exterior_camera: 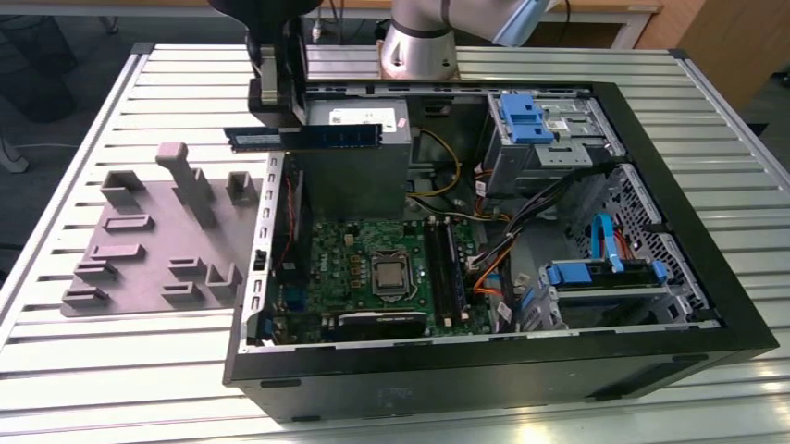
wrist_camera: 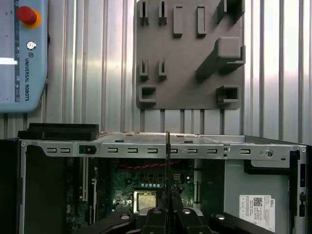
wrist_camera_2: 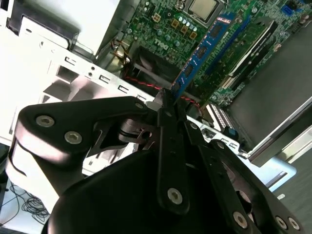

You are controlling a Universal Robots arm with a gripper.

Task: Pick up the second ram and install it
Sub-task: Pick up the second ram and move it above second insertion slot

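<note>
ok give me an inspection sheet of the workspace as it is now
surface: slatted metal table, open computer case lying on it
job's things: second ram held level above the case, not in a slot; motherboard below
clutter: grey fixture plate beside the case, on the exterior view's left
end effector: shut on the second ram, off-centre along its length
cables: wire bundles and blue flat cables inside the case
surroundings: teach pendant on the table

Robotics lab, slatted metal workbench (exterior_camera: pixel 111 370), opened computer case (exterior_camera: pixel 469 377), teach pendant (wrist_camera: pixel 22 58)
</note>
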